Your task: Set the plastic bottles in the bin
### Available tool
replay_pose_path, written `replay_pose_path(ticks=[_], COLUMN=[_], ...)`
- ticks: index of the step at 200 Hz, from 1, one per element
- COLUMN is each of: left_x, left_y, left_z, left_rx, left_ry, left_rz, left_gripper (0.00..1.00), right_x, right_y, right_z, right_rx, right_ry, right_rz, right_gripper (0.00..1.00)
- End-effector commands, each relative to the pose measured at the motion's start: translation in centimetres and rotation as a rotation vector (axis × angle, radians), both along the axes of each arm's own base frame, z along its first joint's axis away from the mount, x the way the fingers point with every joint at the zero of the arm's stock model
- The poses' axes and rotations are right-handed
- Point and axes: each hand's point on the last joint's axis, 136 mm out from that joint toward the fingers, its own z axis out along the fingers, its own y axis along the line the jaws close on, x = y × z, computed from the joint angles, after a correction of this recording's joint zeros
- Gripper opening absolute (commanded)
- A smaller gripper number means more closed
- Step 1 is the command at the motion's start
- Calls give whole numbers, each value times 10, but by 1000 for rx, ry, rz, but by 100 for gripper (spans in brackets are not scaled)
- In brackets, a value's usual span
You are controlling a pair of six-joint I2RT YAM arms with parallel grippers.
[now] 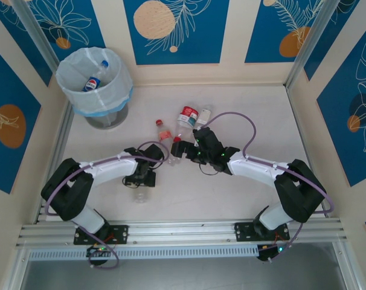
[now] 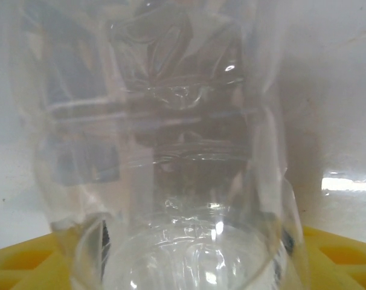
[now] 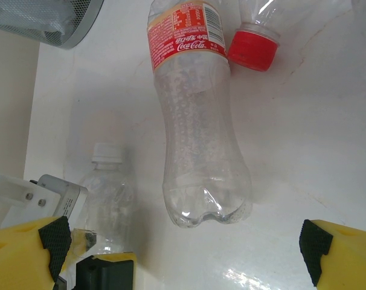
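Bottle mid-table: thin clear plastic, dimpled waist, lobed base, red label, lying flat. Red cap of a second one sits just beside the label. Right gripper is at the base end, jaws wide apart, holding nothing. Left gripper straddles a crinkled clear bottle; can't tell if it's clamped. Blue-label bottle lies in bin, round, white bag liner, far-left corner.
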Motion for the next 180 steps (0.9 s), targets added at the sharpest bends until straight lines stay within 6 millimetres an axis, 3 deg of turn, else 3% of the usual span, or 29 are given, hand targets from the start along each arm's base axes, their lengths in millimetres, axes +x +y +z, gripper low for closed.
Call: replay_pose_path(ticks=[1,63,102,180], left_x=[0,14,21,39], left_y=[1,-8,-21,-20], left_z=[3,30,54,117], left_rx=[-11,-57,-127,-168], left_ry=[-15,-102,-151,-270], left_rz=[0,-55,-117,-161], left_gripper=[67,53,55,56], right_x=[-5,-20,-24,-36], right_y=[8,11,3,2], right_z=[15,31,43,64], right_rx=[35,-23,-52,-99], right_ry=[-50,-206,-316,-508], right_rz=[64,219,241,323], right_gripper=[100,100,100,100])
